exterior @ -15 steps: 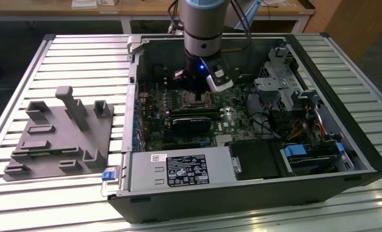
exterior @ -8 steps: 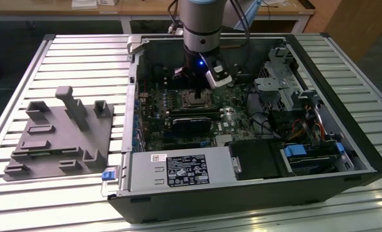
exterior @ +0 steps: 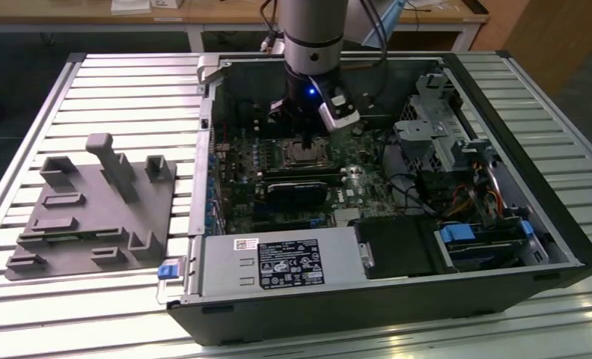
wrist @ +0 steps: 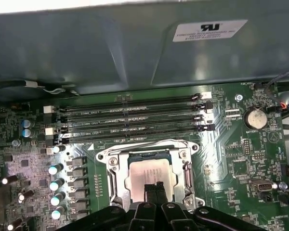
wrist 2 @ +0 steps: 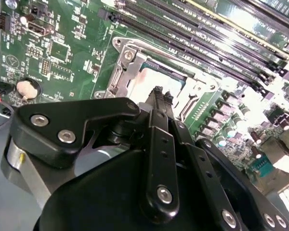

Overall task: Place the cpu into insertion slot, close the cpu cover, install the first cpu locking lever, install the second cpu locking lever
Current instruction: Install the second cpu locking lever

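The cpu (wrist: pixel 149 173), a silvery square chip, lies in the insertion slot (wrist: pixel 151 155), whose dark rim shows along one edge. The cpu cover (wrist: pixel 111 175), a metal frame with a cut-out, lies flat around the chip. My gripper (wrist: pixel 154 186) is shut with nothing between its fingers, its tips right at the chip's near edge. In the second wrist view the gripper (wrist 2: pixel 158 92) stands over the cpu (wrist 2: pixel 154 77) and the cpu cover (wrist 2: pixel 126 72). In the exterior view the gripper (exterior: pixel 307 144) reaches down into the open case above the cpu (exterior: pixel 301 155). I cannot tell how the locking levers stand.
Several memory slots (wrist: pixel 130 120) run beside the socket, under the case wall (wrist: pixel 135 48). A black card (exterior: pixel 296 191), a power supply (exterior: pixel 275 262) and a drive cage (exterior: pixel 430 134) crowd the case. A grey fixture (exterior: pixel 86 209) sits at the exterior view's left.
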Available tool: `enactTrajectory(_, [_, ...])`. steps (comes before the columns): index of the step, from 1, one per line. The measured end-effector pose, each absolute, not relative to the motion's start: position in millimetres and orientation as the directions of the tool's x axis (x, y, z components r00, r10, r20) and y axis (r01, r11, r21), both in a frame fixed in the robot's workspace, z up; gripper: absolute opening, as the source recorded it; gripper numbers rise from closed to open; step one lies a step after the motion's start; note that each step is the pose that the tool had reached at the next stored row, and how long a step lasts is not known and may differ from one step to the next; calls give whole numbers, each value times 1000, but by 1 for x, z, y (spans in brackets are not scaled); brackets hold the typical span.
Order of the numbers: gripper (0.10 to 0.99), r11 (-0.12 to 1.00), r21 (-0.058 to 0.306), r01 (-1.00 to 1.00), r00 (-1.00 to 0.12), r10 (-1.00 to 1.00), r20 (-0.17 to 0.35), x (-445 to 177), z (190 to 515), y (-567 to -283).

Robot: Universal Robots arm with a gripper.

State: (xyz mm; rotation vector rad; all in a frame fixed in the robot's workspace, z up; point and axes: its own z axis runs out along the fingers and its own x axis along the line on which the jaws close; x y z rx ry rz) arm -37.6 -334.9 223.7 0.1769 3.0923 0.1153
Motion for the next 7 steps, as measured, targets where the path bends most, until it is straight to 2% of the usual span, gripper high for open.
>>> enactTrajectory(7, [106, 991, 76, 112, -993, 115, -38, -38, 225, -335])
